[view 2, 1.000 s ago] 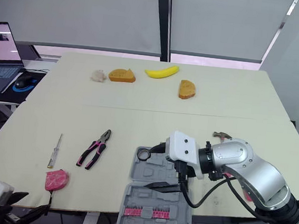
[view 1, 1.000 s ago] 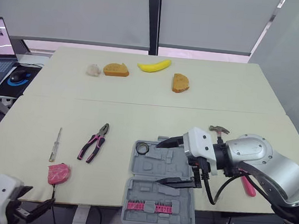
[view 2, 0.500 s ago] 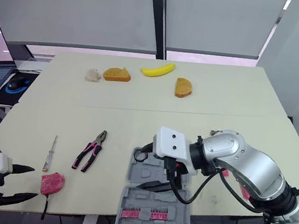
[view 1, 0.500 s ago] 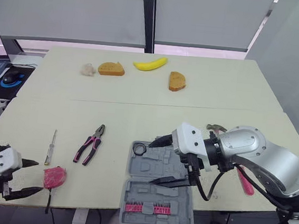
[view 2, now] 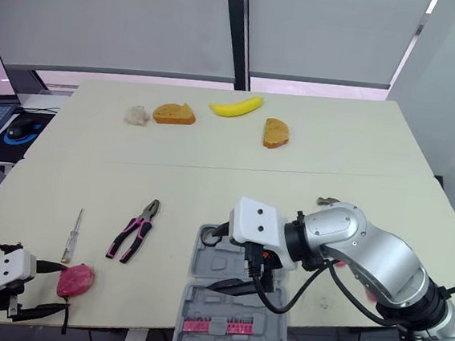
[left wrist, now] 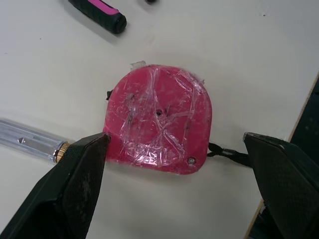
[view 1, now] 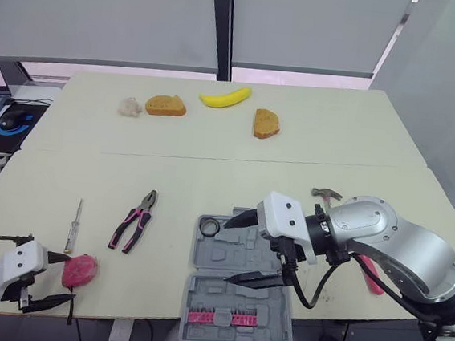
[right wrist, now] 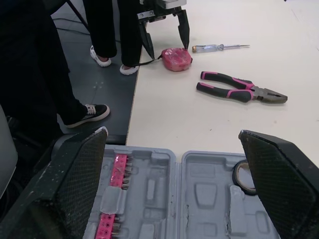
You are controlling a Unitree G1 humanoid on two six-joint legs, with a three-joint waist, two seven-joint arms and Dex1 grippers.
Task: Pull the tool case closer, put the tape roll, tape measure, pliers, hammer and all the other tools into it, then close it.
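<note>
The grey tool case point(view 1: 236, 294) lies open at the table's front edge, with the black tape roll point(view 1: 210, 227) in its far left corner. My right gripper point(view 1: 229, 251) hovers open well above the case. The red tape measure point(view 1: 78, 270) lies at the front left. My left gripper point(view 1: 60, 279) is open, its fingers either side of the tape measure's near end point(left wrist: 159, 119). Pink-handled pliers point(view 1: 133, 219) and a screwdriver point(view 1: 73, 220) lie beyond it. The hammer point(view 1: 325, 195) is partly hidden behind my right arm.
Two bread slices point(view 1: 165, 105), a banana point(view 1: 225, 98) and a pale crumpled lump point(view 1: 128, 106) sit at the far side of the table. A laptop and mouse point(view 1: 8, 126) are on a desk at left. A person's legs point(right wrist: 99, 30) stand by the front edge.
My left gripper has lowered slightly and advanced until its open fingers flank the tape measure. The camera has shifted; my right gripper holds over the case.
</note>
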